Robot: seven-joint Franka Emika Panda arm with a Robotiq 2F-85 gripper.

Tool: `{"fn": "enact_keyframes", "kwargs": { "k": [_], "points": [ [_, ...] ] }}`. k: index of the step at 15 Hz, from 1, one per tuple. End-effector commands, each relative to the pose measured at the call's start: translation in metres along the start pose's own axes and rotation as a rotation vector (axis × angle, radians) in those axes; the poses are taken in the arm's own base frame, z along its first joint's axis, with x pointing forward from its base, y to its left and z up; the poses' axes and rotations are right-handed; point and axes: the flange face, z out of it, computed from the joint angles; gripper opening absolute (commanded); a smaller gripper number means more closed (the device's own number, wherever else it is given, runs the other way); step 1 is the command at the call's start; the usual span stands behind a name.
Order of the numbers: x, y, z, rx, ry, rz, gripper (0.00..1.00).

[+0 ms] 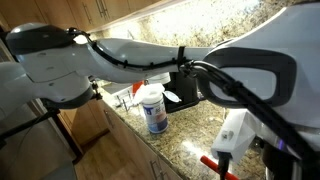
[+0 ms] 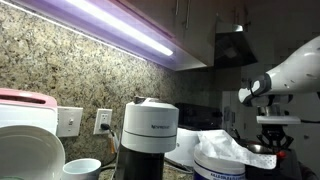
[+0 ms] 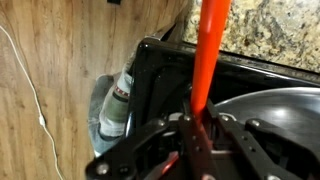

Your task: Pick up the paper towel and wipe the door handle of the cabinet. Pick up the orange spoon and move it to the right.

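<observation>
Orange spoon (image 3: 207,50): held in the gripper. Its slim straight handle rises out of the jaws to the top edge of the wrist view, crossing the black appliance and the strip of granite behind it. In an exterior view it shows as a short red-orange stretch (image 1: 212,163) just under the gripper, low over the counter near the bottom edge. Whether it touches the stone cannot be told.
Gripper (image 3: 200,128): clenched on the spoon's handle, with a dark finger pressed against each side. In an exterior view its white body (image 1: 235,132) hangs over the counter's front part.
Arm (image 1: 120,55): white with a black cable along it, reaching across the whole exterior view. It is also seen at the far edge of the other camera (image 2: 290,70).
Black appliance (image 3: 150,80): glossy, directly below the gripper, with the spoon's handle passing over it.
Counter (image 1: 180,150): speckled granite, the same stone as the wall behind it.
White cylinder (image 1: 153,110): blue label, upright on the counter, well apart from the spoon.
Wood floor (image 3: 50,90): fills one side of the wrist view, with a thin white cord (image 3: 20,70) trailing across it.
Coffee machine (image 2: 150,130): white on top with a dark lower body, close to the camera, below a bright light strip (image 2: 120,25).
</observation>
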Motion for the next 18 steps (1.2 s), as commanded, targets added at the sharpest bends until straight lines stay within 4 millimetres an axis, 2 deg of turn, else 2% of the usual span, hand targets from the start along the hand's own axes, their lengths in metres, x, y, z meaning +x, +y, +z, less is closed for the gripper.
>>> {"fn": "enact_keyframes", "kwargs": {
  "k": [1, 7, 8, 10, 11, 13, 18],
  "points": [
    [-0.006, -0.017, -0.003, -0.047, 0.016, -0.085, 0.04],
    [-0.014, -0.044, -0.022, 0.031, 0.03, -0.327, 0.04],
    [-0.008, -0.05, -0.024, 0.043, 0.026, -0.357, 0.04],
    [-0.021, -0.052, -0.028, 0.095, -0.005, -0.428, 0.04],
    [-0.015, -0.056, -0.029, 0.114, -0.01, -0.456, 0.04],
    [-0.025, -0.056, -0.032, 0.163, -0.031, -0.506, 0.04],
    [-0.022, -0.056, -0.047, 0.205, -0.028, -0.439, 0.04]
  ]
}}
